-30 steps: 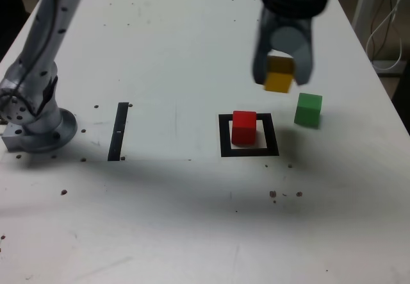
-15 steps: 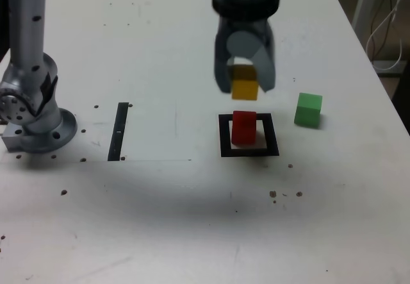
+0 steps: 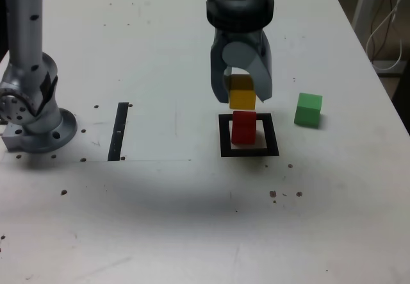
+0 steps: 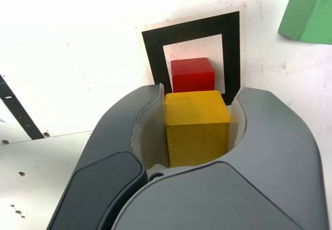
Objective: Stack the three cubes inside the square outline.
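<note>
— Over the square outline (image 3: 271, 134), what's the gripper (image 3: 242, 98) doing?
— It's clamped on the yellow block (image 3: 242, 93).
— And the red block (image 3: 244, 128)?
— Inside the outline, below the yellow one, and probably slightly ahead of the fingertips.

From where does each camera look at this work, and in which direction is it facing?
Exterior view: sits off the arm, high in front of the table, looking down across it; the arm's base and the tool show.
Wrist view: sits on the wrist, looking past the tool's fingers toward the tabletop; only these fingers show of the robot.
Both share the yellow cube, red cube, green cube and square outline.
</note>
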